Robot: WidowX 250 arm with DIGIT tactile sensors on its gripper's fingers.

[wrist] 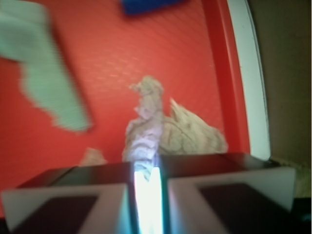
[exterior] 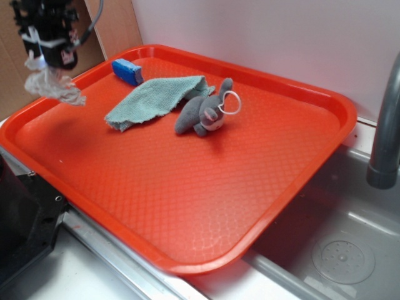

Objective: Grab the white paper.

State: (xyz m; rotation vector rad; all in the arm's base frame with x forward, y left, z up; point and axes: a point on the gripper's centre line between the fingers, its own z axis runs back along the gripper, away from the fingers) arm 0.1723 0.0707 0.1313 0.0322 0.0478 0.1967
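the white paper (exterior: 53, 84) hangs in the air over the far left corner of the orange tray (exterior: 300, 94), clear of its surface, because the gripper (exterior: 47, 61) pinches its twisted upper end between closed fingers (wrist: 63, 207). the teal cloth (exterior: 156, 97), grey plush toy (exterior: 203, 114) and blue block (exterior: 128, 70) lie apart on the tray, untouched.

The exterior camera looks down at an angle from the near side across the whole orange tray (exterior: 281, 181), with the gripper (exterior: 53, 59) at far left. The wrist camera, mounted just behind the gripper (wrist: 147, 183), faces down at close range. Both views share the tray's left edge and the white paper (exterior: 53, 86) (wrist: 165, 131).
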